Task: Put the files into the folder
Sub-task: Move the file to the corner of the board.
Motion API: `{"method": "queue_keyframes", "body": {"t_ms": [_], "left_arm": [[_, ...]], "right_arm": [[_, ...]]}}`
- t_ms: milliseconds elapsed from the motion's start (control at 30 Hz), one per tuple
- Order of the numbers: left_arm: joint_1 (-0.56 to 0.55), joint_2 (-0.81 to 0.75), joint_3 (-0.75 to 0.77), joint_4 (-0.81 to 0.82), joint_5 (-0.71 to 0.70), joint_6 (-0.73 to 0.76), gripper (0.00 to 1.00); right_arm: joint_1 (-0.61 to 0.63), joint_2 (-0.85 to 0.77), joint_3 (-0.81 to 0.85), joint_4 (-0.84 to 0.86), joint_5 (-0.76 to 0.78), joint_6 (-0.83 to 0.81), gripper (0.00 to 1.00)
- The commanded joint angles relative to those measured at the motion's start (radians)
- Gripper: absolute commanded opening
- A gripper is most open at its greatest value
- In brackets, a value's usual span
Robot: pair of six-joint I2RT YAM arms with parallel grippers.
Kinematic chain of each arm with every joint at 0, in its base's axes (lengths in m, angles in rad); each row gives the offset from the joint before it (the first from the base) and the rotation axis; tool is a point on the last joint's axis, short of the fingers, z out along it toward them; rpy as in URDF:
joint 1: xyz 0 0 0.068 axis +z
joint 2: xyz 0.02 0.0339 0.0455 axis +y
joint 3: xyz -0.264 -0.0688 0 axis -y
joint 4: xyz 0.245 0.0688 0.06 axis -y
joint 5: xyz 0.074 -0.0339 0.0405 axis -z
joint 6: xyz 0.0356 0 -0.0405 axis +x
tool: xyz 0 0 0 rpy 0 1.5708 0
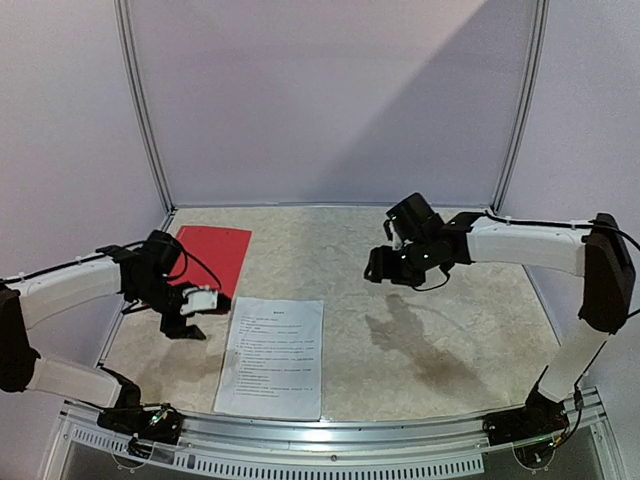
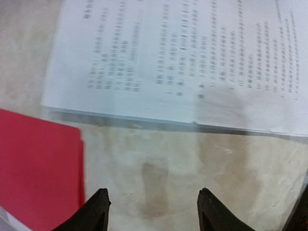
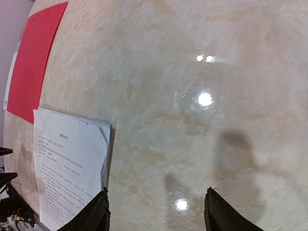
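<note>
The files (image 1: 272,355) are a stack of white printed sheets lying flat near the table's front, left of centre. They also show in the left wrist view (image 2: 183,62) and the right wrist view (image 3: 67,168). The red folder (image 1: 212,255) lies closed and flat at the back left, partly hidden by my left arm; it shows in the left wrist view (image 2: 36,168) and the right wrist view (image 3: 33,67). My left gripper (image 1: 190,325) is open and empty, low over bare table between folder and files (image 2: 153,211). My right gripper (image 1: 378,265) is open and empty, raised over the table's middle right (image 3: 156,211).
The beige marbled table (image 1: 430,340) is bounded by a metal rail at the front and purple walls with metal posts at the back and sides. Both arm bases sit at the near corners.
</note>
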Motion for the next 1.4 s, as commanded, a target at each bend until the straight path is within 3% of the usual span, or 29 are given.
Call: {"method": "queue_keyframes", "body": {"t_ms": [0, 333, 533, 667, 867, 1200, 1367], "left_arm": [[-0.136, 0.011, -0.103, 0.015, -0.123, 0.086, 0.58], [-0.261, 0.185, -0.104, 0.187, -0.194, 0.15, 0.55], [-0.32, 0.315, -0.01, 0.174, -0.205, 0.16, 0.54], [-0.363, 0.421, 0.053, 0.147, -0.243, 0.168, 0.41], [-0.4, 0.51, 0.188, 0.064, -0.234, 0.135, 0.42], [-0.435, 0.585, 0.38, -0.011, -0.175, 0.058, 0.43], [-0.344, 0.434, 0.366, -0.122, -0.108, 0.039, 0.47]], "right_arm": [[0.108, 0.124, 0.063, -0.037, -0.1, 0.14, 0.66], [0.204, 0.256, 0.048, 0.11, -0.242, 0.248, 0.58], [0.204, 0.271, -0.007, 0.215, -0.324, 0.295, 0.57], [0.188, 0.262, -0.041, 0.217, -0.315, 0.301, 0.57], [0.093, 0.132, -0.224, 0.27, -0.234, 0.34, 0.57], [0.056, 0.06, -0.225, 0.16, -0.221, 0.253, 0.6], [0.091, -0.024, -0.137, 0.013, -0.092, 0.148, 0.61]]}}
